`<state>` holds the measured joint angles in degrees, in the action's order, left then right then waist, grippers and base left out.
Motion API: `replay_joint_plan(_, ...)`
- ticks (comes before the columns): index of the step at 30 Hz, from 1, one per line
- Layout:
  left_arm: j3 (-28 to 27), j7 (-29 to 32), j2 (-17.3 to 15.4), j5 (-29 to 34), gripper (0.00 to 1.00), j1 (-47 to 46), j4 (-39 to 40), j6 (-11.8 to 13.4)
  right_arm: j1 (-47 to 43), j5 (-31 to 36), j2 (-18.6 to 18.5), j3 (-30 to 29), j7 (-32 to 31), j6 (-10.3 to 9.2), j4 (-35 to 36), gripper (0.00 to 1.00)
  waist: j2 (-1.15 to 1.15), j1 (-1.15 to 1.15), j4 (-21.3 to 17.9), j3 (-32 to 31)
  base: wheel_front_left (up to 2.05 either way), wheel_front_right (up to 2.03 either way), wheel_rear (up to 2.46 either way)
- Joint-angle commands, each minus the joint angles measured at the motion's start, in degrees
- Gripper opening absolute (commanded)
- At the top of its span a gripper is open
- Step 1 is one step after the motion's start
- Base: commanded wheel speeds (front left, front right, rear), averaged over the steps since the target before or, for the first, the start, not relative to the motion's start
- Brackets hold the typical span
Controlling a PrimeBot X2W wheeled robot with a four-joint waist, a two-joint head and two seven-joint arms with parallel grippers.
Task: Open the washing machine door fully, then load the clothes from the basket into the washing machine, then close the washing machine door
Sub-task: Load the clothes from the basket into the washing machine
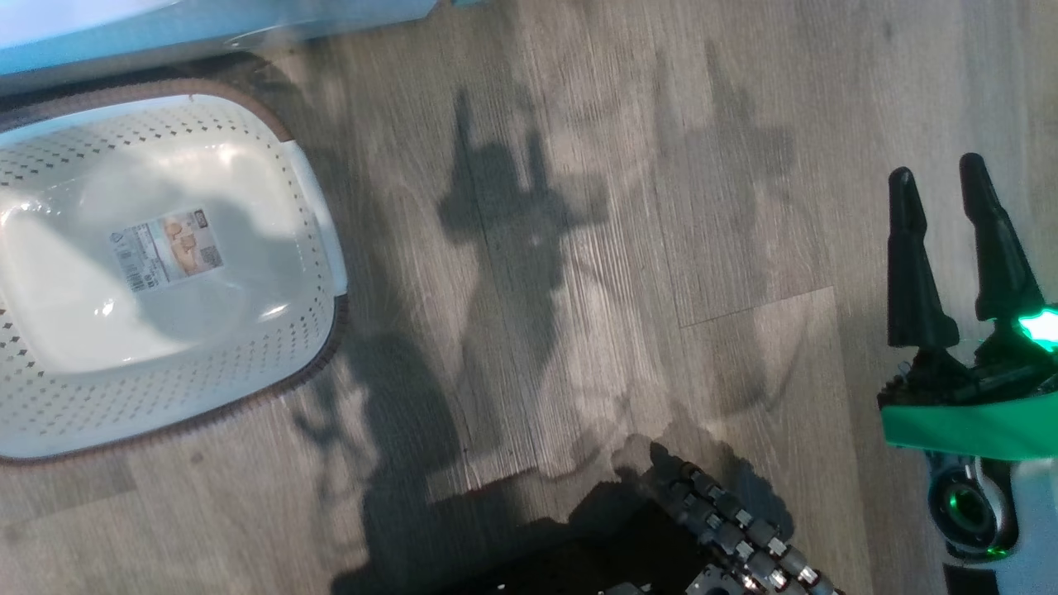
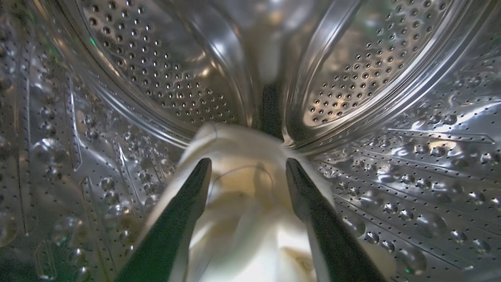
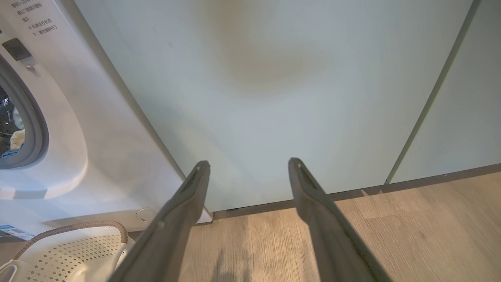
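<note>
My left gripper (image 2: 246, 162) is inside the washing machine's steel drum (image 2: 391, 176). Its fingers stand spread wide, and the pale yellow-cream clothes (image 2: 242, 219) lie bunched between and under them. The cream basket (image 1: 165, 397) sits on the floor at the left, with just its label on the bottom. My right gripper (image 1: 936, 169) hangs open over the floor at the right, nothing between its fingers (image 3: 246, 162). In the right wrist view the white washing machine (image 3: 78, 129) stands at the left with its grey-ringed mouth uncovered and a bit of clothes (image 3: 17, 139) inside. The washing machine door is out of view.
Pale green cabinet fronts (image 3: 274, 78) stand to the right of the machine, on a dark plinth. The basket's corner (image 3: 74, 250) sits right before the machine. Wood-look floor (image 1: 579, 248) stretches between basket and right gripper. My base and a cable chain (image 1: 727, 529) fill the lower middle.
</note>
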<state>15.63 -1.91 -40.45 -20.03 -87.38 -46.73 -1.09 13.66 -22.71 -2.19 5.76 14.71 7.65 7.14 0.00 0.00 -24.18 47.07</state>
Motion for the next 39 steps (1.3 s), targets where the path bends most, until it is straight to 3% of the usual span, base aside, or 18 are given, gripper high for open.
replay_joint_plan(1,-1.08,0.39,-2.17,-0.67,1.00,-1.47,1.06,0.46,-0.11,-0.29,-0.68,0.32,0.29,-0.16,1.48,1.00,0.00,0.00,0.22,0.02,0.00,0.00,0.00)
replay_joint_plan(15,-2.11,-5.12,1.59,-4.29,1.00,6.96,0.48,1.95,0.81,2.04,-0.68,-2.35,0.29,-0.16,1.37,1.00,0.00,0.00,4.46,-2.28,0.00,0.00,0.00)
replay_joint_plan(25,-3.99,-11.25,5.53,-7.68,1.00,21.72,10.73,4.36,-0.91,4.78,-0.68,-5.17,0.29,-0.16,1.41,1.00,0.00,0.00,8.98,-6.32,0.00,0.00,0.00)
replay_joint_plan(30,-4.83,-12.57,7.79,-8.06,1.00,32.74,21.54,7.34,-1.96,6.22,-0.68,-6.45,0.29,-0.16,1.67,1.00,0.00,0.00,11.44,-8.57,0.00,0.00,0.00)
replay_joint_plan(39,-5.79,-13.02,10.37,-4.80,1.00,54.45,43.48,15.81,-3.59,9.18,-0.68,-7.29,0.29,-0.16,1.72,1.00,0.00,0.00,15.02,-12.68,0.00,0.00,0.00)
